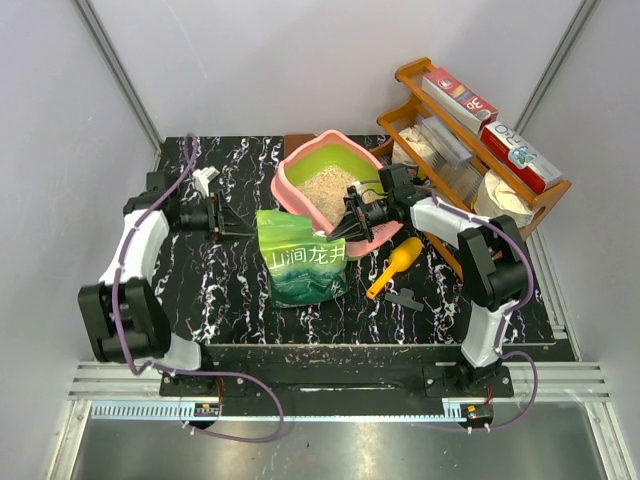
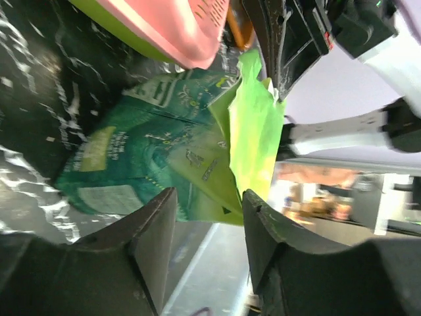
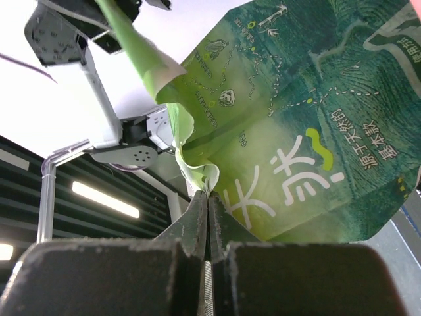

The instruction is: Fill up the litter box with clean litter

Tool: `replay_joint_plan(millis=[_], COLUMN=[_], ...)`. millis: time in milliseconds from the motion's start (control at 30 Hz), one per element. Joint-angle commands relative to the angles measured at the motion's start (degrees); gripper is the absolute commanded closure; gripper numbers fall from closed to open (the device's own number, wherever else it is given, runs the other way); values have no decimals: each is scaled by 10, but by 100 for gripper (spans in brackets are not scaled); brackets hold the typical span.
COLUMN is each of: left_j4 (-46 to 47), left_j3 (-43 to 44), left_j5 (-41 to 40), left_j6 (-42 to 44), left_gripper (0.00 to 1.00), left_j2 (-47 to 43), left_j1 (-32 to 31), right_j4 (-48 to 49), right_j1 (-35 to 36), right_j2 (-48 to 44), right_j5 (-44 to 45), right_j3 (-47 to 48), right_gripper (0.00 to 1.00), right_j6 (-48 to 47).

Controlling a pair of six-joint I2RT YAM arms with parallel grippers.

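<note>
The green bag (image 1: 303, 262) stands upright mid-counter, just in front of the litter box (image 1: 318, 160), and blocks the straight path between the left end effector (image 1: 240, 228) and the right end effector (image 1: 346, 222). The right one pinches the bag's top edge at the box's near rim, crowding that side. The wooden rack (image 1: 470, 140) walls off the right rear. The yellow scoop (image 1: 392, 268) and a small black piece (image 1: 403, 297) lie right of the bag. The counter (image 1: 215, 290) left of the bag lies open.

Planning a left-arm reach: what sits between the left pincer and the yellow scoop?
The green bag stands between the left pincer and the scoop, as the top view shows.
</note>
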Motion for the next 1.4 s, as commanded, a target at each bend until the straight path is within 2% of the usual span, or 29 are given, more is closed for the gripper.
replay_joint_plan(millis=[0,100,133,167,267,300,333,433,667,800,833,867,967,1367], left_j4=[28,89,133,151,175,174,168,167,205,204,203,200,196,180], left_j3=[29,-22,-51,-63,-81,-74,-67,-47,-36,-36,-37,-38,-44,-50], left_j5=[-123,-144,-150,-175,-245,-261,-284,-291,-293,-302,-308,-310,-317,-344], left_j6=[122,201,234,255,368,391,435,494,559,583,588,594,604,628], left_gripper=[49,41,37,29,25,25,27,30,34,41,47,49,51,73], left_j2=[-138,-261,-293,-344,-378,-371,-362,-318,-241,-215,-209,-207,-204,-182], left_j1=[10,2,-21,-39,-145,-191,-208,-245,-308,-345,-350,-353,-359,-360], right_j4=[-23,-22,-23,-22,-18,-16,-15,-16,-31,-33,-33,-33,-34,-46], right_j1=[-9,-9,-9,-9,-9,-9,-9,-10,-10,-10,-10,-10,-11,-15], right_j2=[-5,-3,-2,-3,-2,-2,-1,-3,-9,-9,-10,-11,-13,-5], right_j5=[-39,-40,-40,-40,-43,-42,-40,-35,-27,-25,-25,-25,-24,-23], right_j3=[34,35,35,37,40,41,41,36,9,6,6,6,4,-1], right_gripper=[100,100,100,100,100,100,100,100,100,100,100,100,100,100], right_j6=[1,4,5,8,16,21,31,39,47,45,46,45,45,39])
